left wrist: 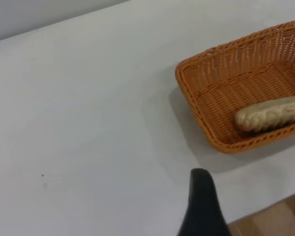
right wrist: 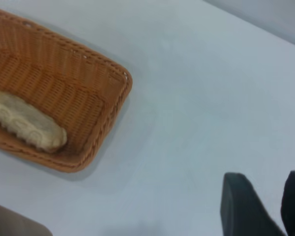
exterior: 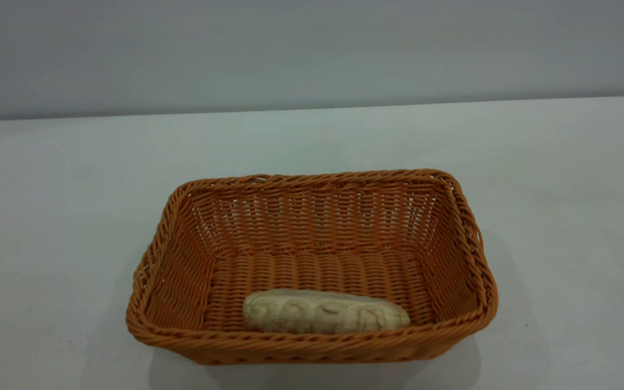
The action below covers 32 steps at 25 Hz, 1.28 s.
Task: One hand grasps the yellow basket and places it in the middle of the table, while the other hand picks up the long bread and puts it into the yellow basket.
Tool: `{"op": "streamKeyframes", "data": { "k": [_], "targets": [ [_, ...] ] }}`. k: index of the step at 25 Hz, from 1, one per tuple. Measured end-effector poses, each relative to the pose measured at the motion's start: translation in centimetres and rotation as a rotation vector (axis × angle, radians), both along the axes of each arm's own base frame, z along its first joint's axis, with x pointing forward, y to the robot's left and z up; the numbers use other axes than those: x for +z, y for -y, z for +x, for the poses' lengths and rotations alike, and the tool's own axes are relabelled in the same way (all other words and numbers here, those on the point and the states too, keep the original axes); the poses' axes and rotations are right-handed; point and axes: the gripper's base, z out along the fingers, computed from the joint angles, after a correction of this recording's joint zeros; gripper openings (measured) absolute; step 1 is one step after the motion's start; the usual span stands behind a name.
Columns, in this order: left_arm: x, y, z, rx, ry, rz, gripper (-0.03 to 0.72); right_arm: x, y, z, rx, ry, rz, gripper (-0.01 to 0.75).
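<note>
Wicker yellow basket (exterior: 312,346) mid-table, long bread (exterior: 325,318) inside. Right pincer (right wrist: 265,206) gapped, empty; left pincer (left wrist: 202,206) state unclear. I'd retract both high, clear of rim.

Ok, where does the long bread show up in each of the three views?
Exterior view: the long bread lies inside the basket, along its near wall.
Left wrist view: bread at the right edge, in the basket.
Right wrist view: bread at the left edge, in the basket.
Shared landmark: the basket's braided rim.
</note>
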Motion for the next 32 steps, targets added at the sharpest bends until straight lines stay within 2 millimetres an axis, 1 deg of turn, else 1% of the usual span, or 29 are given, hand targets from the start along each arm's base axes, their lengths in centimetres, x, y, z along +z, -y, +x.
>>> {"op": "streamKeyframes", "data": {
  "k": [4,6,12,15,19,22,25,29,32],
  "targets": [
    [-0.6,-0.2,-1.6,0.008,0.038,-0.013,0.568,-1.3,1.3,-2.3,-0.002,0.008,0.007,0.242],
    [-1.7,-0.3,-1.9,0.008,0.035,-0.013,0.567,-2.5,1.9,-3.2,-0.006,-0.001,0.007,0.242],
    [-6.1,-0.4,-2.5,0.014,-0.008,-0.001,0.567,-6.0,3.7,-6.6,-0.007,0.009,0.031,0.242],
    [-7.8,-0.7,-2.6,0.032,-0.016,0.024,0.567,-7.6,4.7,-8.7,0.000,0.031,0.072,0.242],
    [-9.4,-0.9,-2.7,0.046,-0.024,0.045,0.567,-9.6,5.7,-10.9,0.015,0.067,0.126,0.242],
    [-10.2,-1.1,-2.7,0.056,-0.028,0.054,0.567,-10.8,6.5,-12.4,0.019,0.112,0.159,0.242],
    [-10.4,-1.1,-2.7,0.059,-0.015,0.052,0.567,-11.8,7.0,-13.3,0.019,0.135,0.175,0.242],
    [-10.4,-1.1,-2.7,0.062,-0.010,0.050,0.567,-13.0,7.4,-14.0,0.021,0.154,0.190,0.242],
    [-10.4,-1.1,-2.7,0.063,-0.010,0.050,0.567,-13.6,7.4,-14.0,0.021,0.152,0.188,0.242]
  ]
}}
